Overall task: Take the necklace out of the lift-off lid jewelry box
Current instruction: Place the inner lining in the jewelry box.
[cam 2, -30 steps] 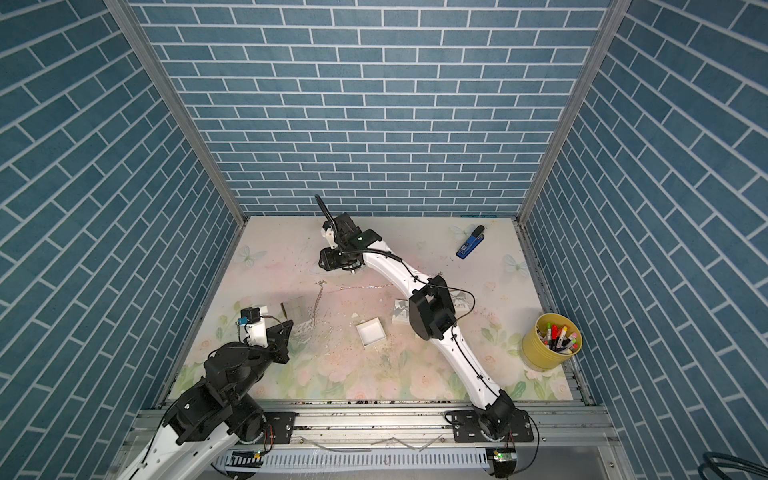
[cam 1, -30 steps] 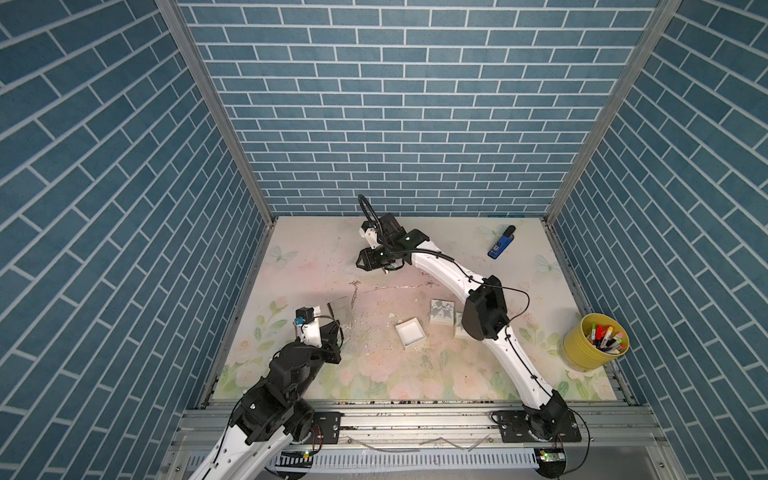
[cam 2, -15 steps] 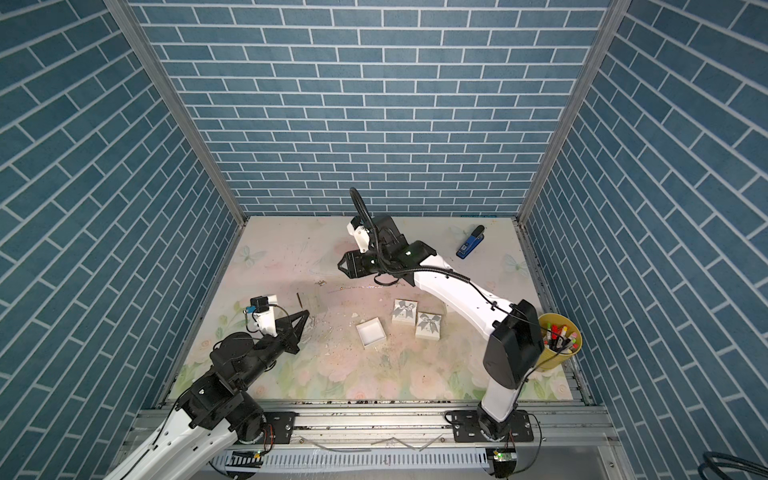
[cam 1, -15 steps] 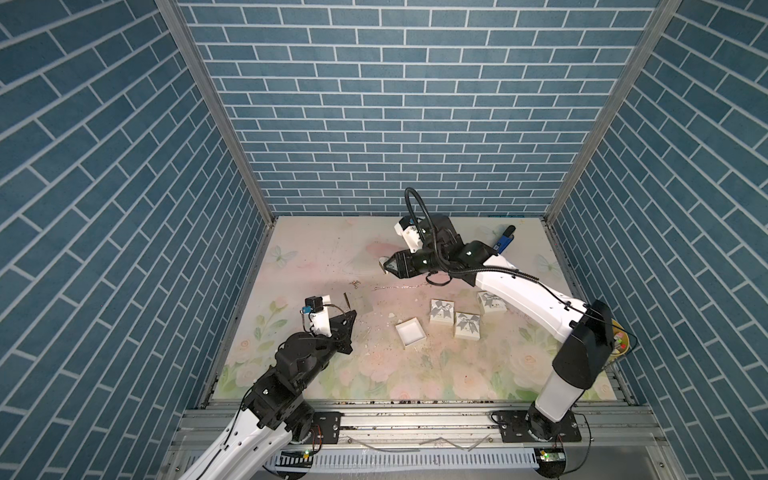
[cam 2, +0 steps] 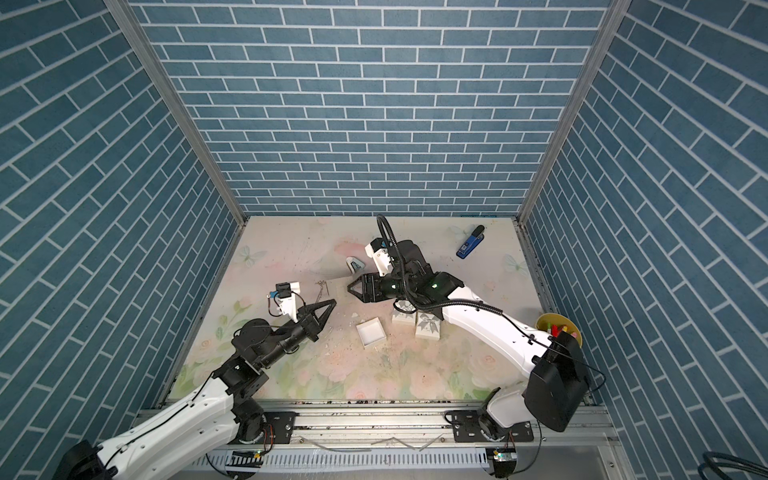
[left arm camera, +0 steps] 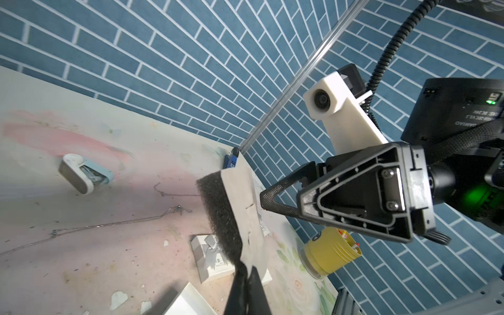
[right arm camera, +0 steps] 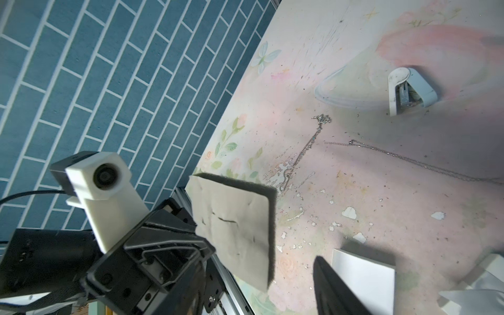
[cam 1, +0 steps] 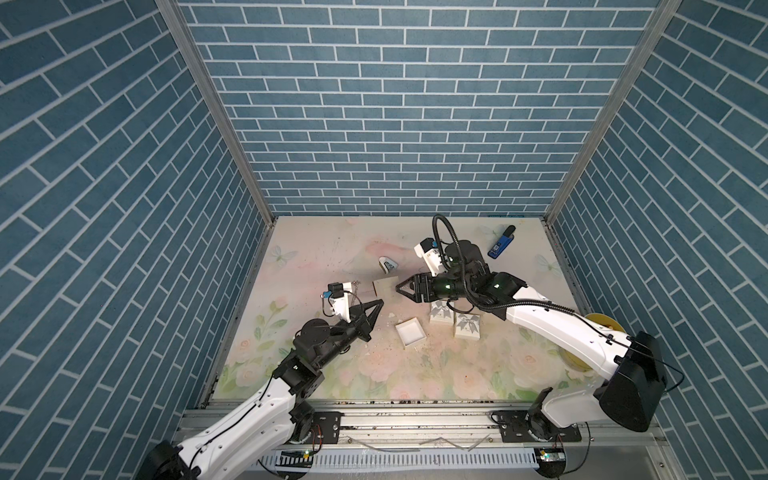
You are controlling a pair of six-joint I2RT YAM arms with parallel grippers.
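- L gripper (cam 1: 376, 302) clenched on the corner of foam insert (cam 1: 384, 286), held up mid-frame. Prob to keep it clear of the chain.
- R gripper (cam 1: 400, 286): jaws apart, empty, tip just beside insert. Looks like a handover setup.
- Necklace (right arm camera: 321, 119) lies on mat (cam 1: 316, 249), outside box base (cam 1: 410, 331).
- Vs 1 s ago: L was lower, over mat's left half, R reached farther left in frame.

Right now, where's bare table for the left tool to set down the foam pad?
Free: the front strip of table between the open box and the front rail; the far-left corner beyond the necklace. Crowded: the centre, with that box, two bow-print boxes and the right tool by the foam pad.
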